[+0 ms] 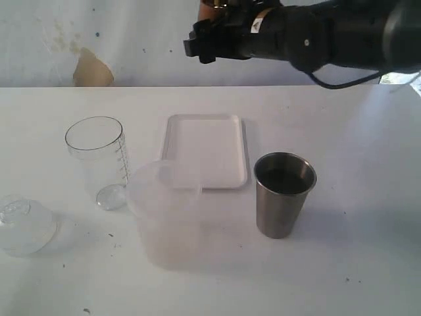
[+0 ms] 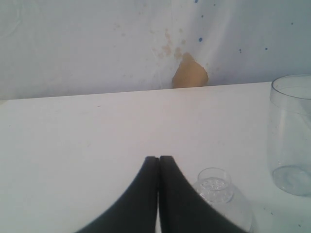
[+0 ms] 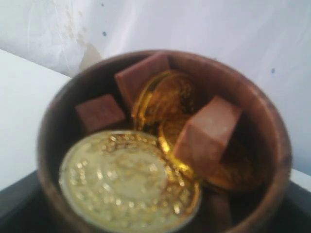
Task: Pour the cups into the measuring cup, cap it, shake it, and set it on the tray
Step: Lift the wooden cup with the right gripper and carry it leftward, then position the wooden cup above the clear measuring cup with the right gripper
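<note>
Wide white table (image 1: 368, 131), everything spread out! Front and centre stands the big frosted plastic tub (image 1: 168, 224), just behind it the flat white rectangular tray (image 1: 207, 151), bare. To the tub's right, the tapered stainless-steel tumbler (image 1: 283, 204), upright. Left of the tray, the tall clear measuring cup (image 1: 99, 158), upright, uncapped. Far left lies its clear dome cap (image 1: 23, 227). Up high, the right gripper (image 1: 209, 29) clamps the rounded brown cup (image 3: 272, 126), loaded with gold coins (image 3: 126, 179) and brown cubes (image 3: 206, 131). The left gripper (image 2: 158, 194) hovers by the cap, jaws pressed together, empty.
</note>
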You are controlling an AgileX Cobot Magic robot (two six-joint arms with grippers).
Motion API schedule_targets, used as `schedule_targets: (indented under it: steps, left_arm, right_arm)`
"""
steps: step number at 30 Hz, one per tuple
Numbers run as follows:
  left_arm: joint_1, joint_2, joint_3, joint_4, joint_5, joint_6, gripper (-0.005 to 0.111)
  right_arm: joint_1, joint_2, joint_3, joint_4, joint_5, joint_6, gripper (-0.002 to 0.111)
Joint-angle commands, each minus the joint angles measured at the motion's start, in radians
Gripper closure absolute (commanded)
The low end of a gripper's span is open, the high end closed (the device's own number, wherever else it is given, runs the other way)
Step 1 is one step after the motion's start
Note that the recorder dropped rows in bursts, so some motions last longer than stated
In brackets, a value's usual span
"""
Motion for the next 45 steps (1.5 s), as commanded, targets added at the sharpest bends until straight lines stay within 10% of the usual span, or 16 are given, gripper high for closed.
schedule_targets:
  steps: [1, 45]
  left_arm:
    - [-0.004, -0.005, 0.005, -0.007, -0.011, -0.001, 0.106]
    - [-0.004, -0.005, 0.005, -0.007, -0.011, -0.001, 0.106]
  right_arm:
    - [0.043, 0.065, -0.068, -0.007, -0.017, -0.006, 0.108]
    - [0.209, 0.181, -0.178, -0.02, 0.031, -0.24, 0.108]
